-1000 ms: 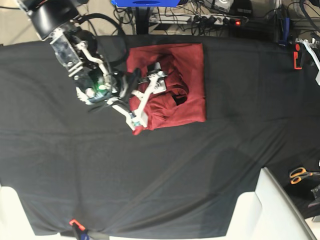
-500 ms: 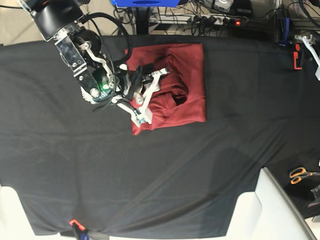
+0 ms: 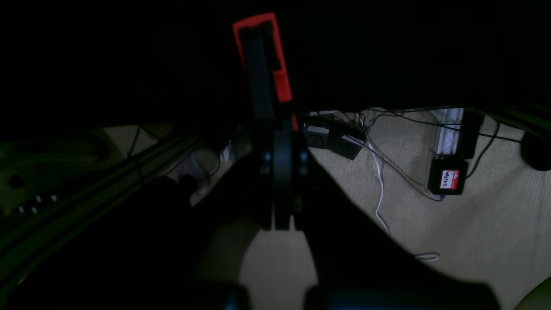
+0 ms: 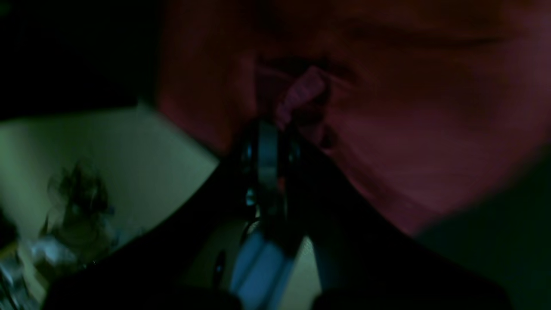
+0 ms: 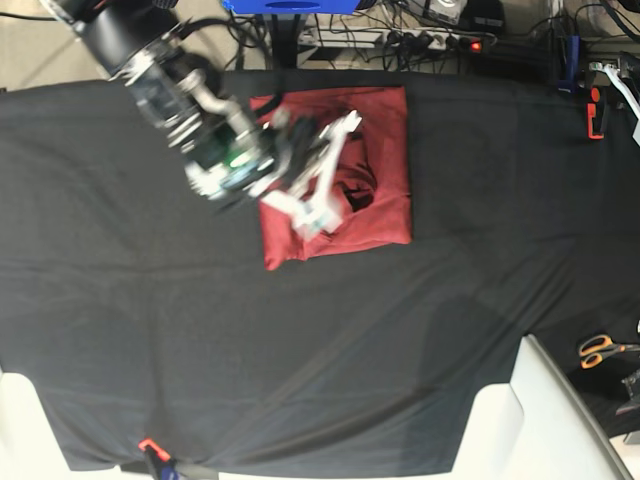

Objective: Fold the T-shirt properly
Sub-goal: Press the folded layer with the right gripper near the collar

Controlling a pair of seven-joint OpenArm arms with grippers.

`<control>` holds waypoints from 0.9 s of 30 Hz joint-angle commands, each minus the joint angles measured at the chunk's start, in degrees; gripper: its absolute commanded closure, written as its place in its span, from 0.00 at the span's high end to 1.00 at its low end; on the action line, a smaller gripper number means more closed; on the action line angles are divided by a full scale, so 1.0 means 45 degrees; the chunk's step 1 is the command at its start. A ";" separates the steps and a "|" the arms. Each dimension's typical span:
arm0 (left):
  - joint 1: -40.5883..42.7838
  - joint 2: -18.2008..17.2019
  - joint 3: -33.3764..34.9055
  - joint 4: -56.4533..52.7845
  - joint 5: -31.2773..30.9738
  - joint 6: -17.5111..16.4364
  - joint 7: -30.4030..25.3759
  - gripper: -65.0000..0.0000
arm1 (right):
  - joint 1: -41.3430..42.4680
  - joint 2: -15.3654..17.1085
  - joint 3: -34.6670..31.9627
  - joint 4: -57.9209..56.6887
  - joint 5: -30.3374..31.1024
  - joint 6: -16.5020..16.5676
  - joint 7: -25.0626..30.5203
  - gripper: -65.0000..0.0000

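The maroon T-shirt [image 5: 385, 140] lies folded into a rough square at the back middle of the black table cloth [image 5: 300, 340], with a rumpled fold in its middle. My right gripper [image 5: 330, 180] hovers over the shirt's left half. In the blurred right wrist view the jaws look closed [image 4: 275, 112] on a small ridge of the shirt's fabric [image 4: 303, 88]. My left gripper [image 5: 596, 112] rests at the table's far right back edge, away from the shirt. In the left wrist view its fingers [image 3: 262, 64] are together and hold nothing.
Orange-handled scissors [image 5: 600, 349] lie at the right edge. White blocks [image 5: 520, 420] stand at the front corners. A power strip and cables [image 5: 400, 40] run behind the table. A small red clip [image 5: 150, 446] sits at the front left edge.
My right arm has swung right and toward the back, moving its gripper from the shirt's left edge to over its middle-left. The left arm has moved slightly toward the back.
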 commanded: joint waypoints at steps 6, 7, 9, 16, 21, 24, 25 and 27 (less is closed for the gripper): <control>0.0043 -0.0332 -0.0128 0.0092 -0.0018 0.0070 -0.0162 0.00 | 0.0179 -0.0291 -0.0758 0.0259 0.0111 -0.0022 0.0126 0.00; 0.0043 -0.0332 -0.0128 0.0073 -0.0018 0.0070 -0.0162 0.00 | 0.0199 -0.0291 -0.0836 0.0259 0.0111 -0.0022 0.0107 0.00; 0.0043 -0.0332 -0.0128 0.0073 -0.0018 0.0070 -0.0162 0.00 | 0.0258 -0.0311 -0.0856 0.0259 0.0111 -0.0022 0.0087 0.00; -0.0035 -0.0332 -0.0109 0.0073 -0.0018 0.0070 -0.0162 0.00 | 0.0433 -0.0350 -0.0934 0.0181 0.0111 0.0076 0.0068 0.00; -0.0055 -0.0332 -0.0109 0.0112 -0.0018 0.0070 -0.0162 0.00 | 0.1117 -0.0350 -0.2927 0.0181 0.0111 0.0076 0.0068 0.01; -0.0055 -0.0332 -0.0109 0.0073 -0.0018 0.0070 -0.0162 0.00 | 0.1371 -0.0389 -0.3532 0.0161 0.0111 0.0037 0.0068 0.01; -0.0055 -0.0332 -0.0109 0.0073 -0.0018 0.0070 -0.0162 0.00 | 0.1391 -0.0467 -0.3591 0.0161 0.0111 0.0037 0.0068 0.01; -0.0055 -0.0332 -0.0109 0.0073 -0.0018 0.0070 -0.0162 0.00 | 0.1410 -0.0486 -0.3610 0.0142 0.0092 0.0056 0.0068 0.01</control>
